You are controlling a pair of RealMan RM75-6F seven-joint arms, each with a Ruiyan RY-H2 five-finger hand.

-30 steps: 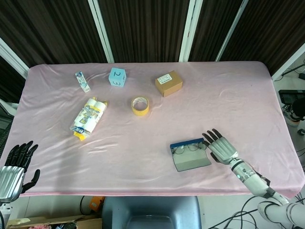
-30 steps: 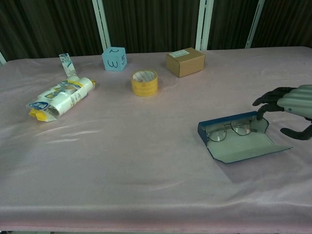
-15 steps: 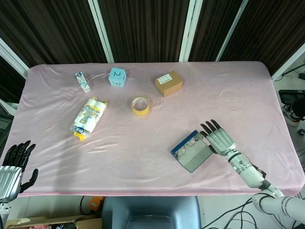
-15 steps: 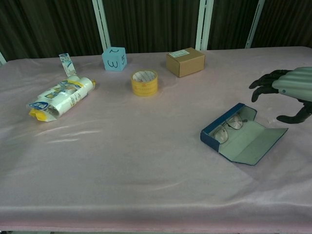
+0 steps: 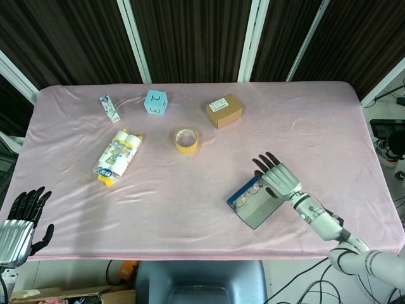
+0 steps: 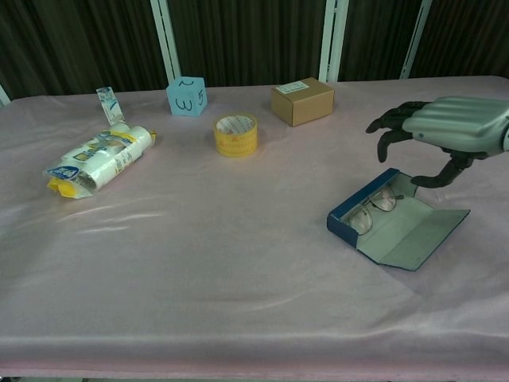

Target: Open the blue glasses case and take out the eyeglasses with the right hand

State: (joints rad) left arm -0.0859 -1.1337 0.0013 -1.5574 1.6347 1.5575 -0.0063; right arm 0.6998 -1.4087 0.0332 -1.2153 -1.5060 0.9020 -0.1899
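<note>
One pair of eyeglasses (image 6: 374, 208) in open case (image 6: 398, 231), fingers (image 6: 390, 127) spread above

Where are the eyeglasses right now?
The thin-framed eyeglasses lie inside the open blue glasses case at the table's right front, just below the right hand, which hovers above without touching.

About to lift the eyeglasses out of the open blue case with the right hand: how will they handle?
The eyeglasses look thin wire-framed, so probably light and easily bent; pinch gently. They lie inside the blue glasses case, against its raised wall, so fingers may catch that edge. The open case looks light and may slide on the cloth if the right hand nudges it.
</note>
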